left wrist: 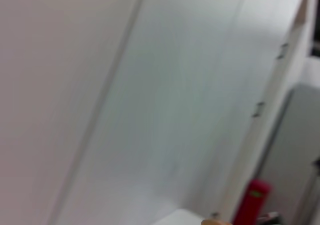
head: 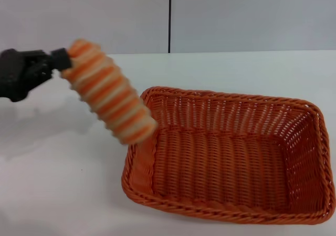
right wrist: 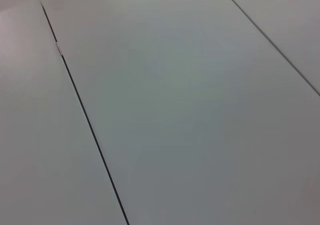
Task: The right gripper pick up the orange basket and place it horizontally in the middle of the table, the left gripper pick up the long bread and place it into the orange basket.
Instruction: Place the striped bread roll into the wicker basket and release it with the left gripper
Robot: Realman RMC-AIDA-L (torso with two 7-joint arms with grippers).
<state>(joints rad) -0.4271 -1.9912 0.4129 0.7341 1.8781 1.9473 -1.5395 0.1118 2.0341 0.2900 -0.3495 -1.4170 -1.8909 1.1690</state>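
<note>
1. White tabletop filled the foreground beneath us in the head view, with a grey panelled wall behind it, split by a dark vertical seam.
2. Nearest us, the orange basket sat lengthwise across the table, right of centre and empty, so we judged the basket step finished.
3. Just beyond its left rim, the long bread hung in the air, tilted, its lower end over the basket's left corner.
4. Farther left, the left gripper was clamped on the bread's upper end, holding it clear of the table.
5. We judged the bread step in hand: the next move called for carrying the loaf rightward over the basket floor, lowering it, then releasing.
6. We saw no right gripper; its wrist view showed only wall panels.
7. We found no brand, label or readable writing; a blurred red object appeared in the left wrist view.
</note>
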